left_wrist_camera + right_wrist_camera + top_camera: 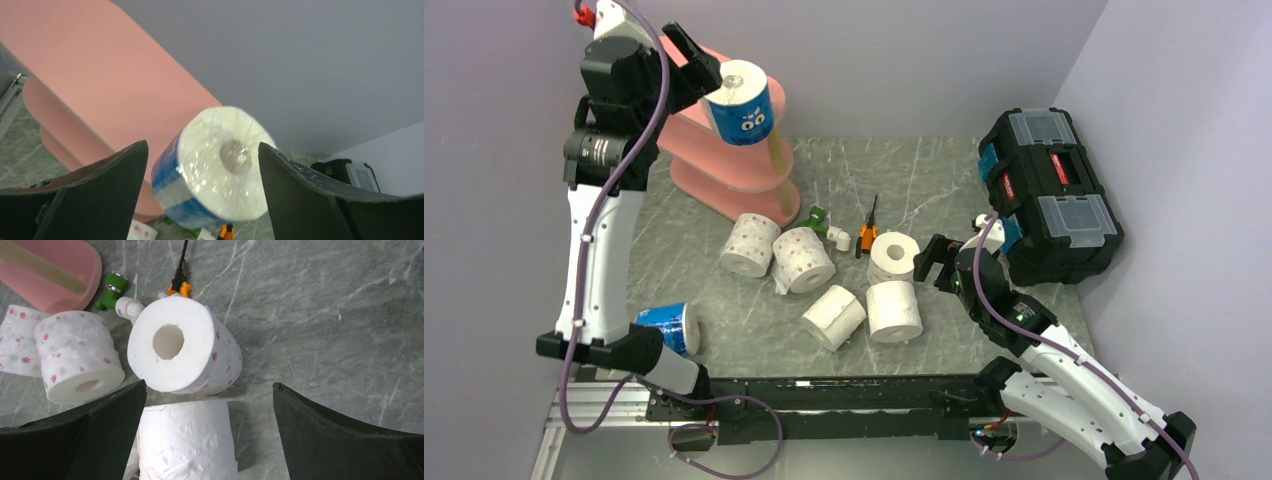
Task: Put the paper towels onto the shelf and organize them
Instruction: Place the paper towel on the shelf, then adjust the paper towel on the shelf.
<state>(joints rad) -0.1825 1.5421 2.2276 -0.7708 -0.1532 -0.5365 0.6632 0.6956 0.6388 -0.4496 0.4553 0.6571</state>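
Note:
My left gripper (704,68) is raised at the top board of the pink shelf (734,175), jaws wide apart. A blue-wrapped paper towel roll (739,103) sits just past its fingertips at the board's right end; in the left wrist view this roll (215,165) is blurred, with a gap to the left finger. My right gripper (934,265) is open low near a plain roll (185,440), which stands beyond its fingertips. A pink-dotted roll (180,350) lies behind it. Two dotted rolls (751,243) (804,258), a plain roll (834,316) and a second blue roll (664,325) lie on the table.
A black toolbox (1049,195) stands at the right, close behind my right arm. A white-and-green tool (824,225) and an orange-handled screwdriver (869,230) lie by the shelf's foot. Walls close in on the left, back and right.

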